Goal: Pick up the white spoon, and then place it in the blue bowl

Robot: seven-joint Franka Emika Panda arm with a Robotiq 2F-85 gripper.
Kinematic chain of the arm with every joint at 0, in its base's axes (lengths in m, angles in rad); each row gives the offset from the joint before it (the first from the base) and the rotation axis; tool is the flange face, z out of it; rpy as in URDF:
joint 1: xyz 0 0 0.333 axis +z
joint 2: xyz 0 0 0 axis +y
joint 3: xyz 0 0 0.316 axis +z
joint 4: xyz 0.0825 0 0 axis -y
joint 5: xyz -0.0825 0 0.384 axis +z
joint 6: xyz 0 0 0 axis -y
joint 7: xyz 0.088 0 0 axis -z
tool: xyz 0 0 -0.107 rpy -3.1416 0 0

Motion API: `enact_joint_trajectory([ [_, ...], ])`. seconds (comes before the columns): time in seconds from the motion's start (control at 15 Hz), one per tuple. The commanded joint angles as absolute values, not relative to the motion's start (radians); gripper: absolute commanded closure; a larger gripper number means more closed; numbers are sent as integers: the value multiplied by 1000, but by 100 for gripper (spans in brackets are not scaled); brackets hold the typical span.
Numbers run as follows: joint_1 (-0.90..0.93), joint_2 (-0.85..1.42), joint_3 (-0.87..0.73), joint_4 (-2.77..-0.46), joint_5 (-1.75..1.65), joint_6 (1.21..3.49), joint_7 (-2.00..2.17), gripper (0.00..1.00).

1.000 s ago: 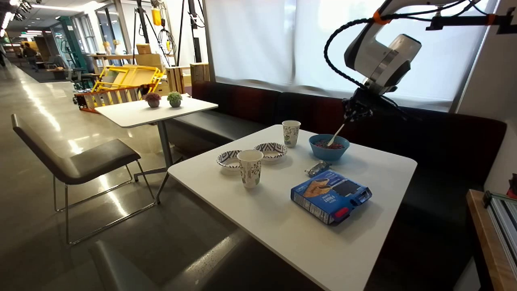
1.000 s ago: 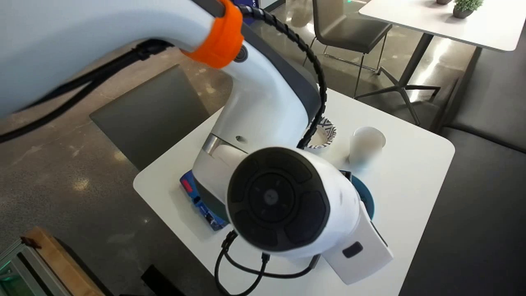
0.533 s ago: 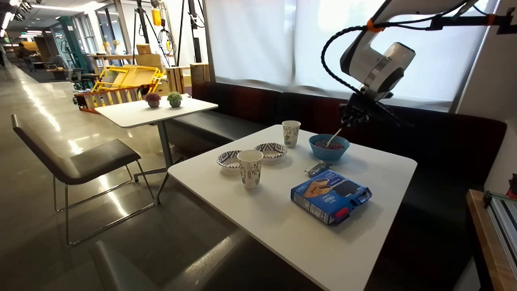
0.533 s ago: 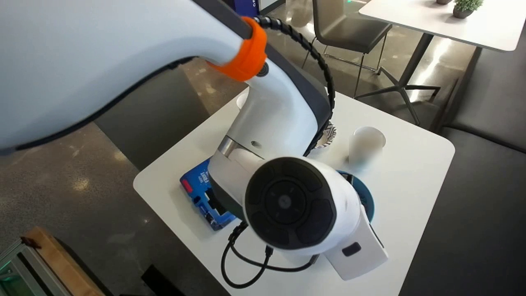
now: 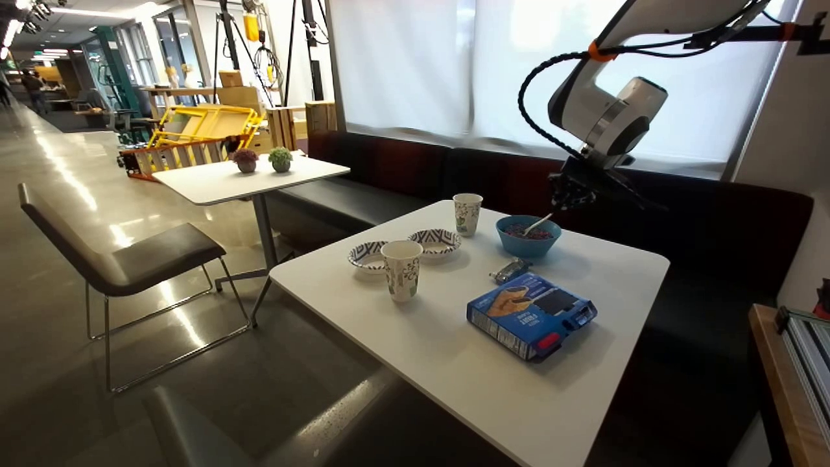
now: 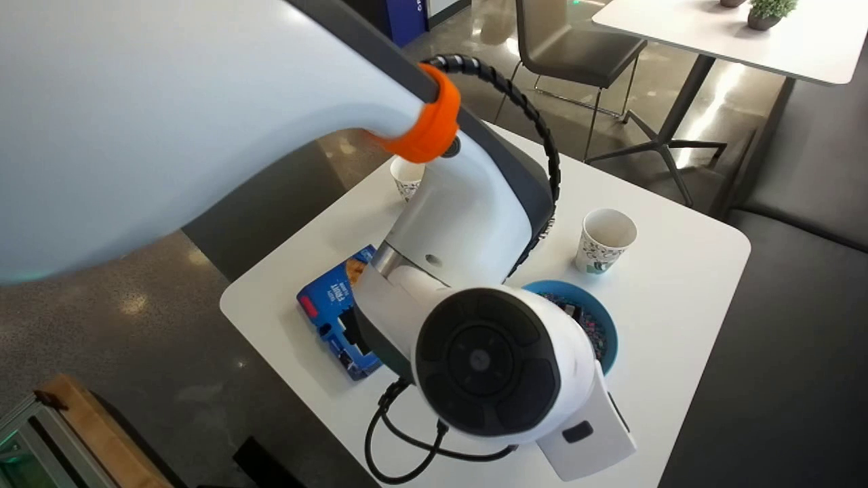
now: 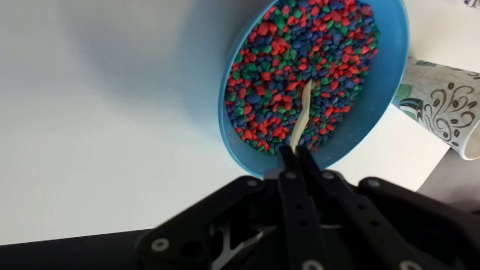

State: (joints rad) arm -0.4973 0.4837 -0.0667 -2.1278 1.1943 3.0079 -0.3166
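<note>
You are pinching the white spoon [image 7: 301,122] by its handle in the tool [image 7: 295,150], and it is slanting down into the blue bowl [image 7: 388,56]; its tip is touching the colored pebbles [image 7: 262,75]. A patterned cup [image 5: 466,217] is standing near the blue bowl on the table [image 5: 551,395].
</note>
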Motion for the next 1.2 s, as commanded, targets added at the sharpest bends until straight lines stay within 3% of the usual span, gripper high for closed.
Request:
enact_joint_trajectory([
  [0.0, -502, 528, -76, -2128, 1202, 3027, -302, 99],
  [0.47, -487, 557, -108, -2140, 1181, 3027, -255, 99],
  [0.53, -485, 558, -110, -2139, 1182, 3030, -249, 95],
  [0.6, -481, 556, -116, -2142, 1174, 3025, -240, 70],
  [0.8, -444, 515, -160, -2181, 1128, 3022, -192, 61],
  [1.13, -339, 397, -287, -2311, 962, 2991, -142, 23],
])
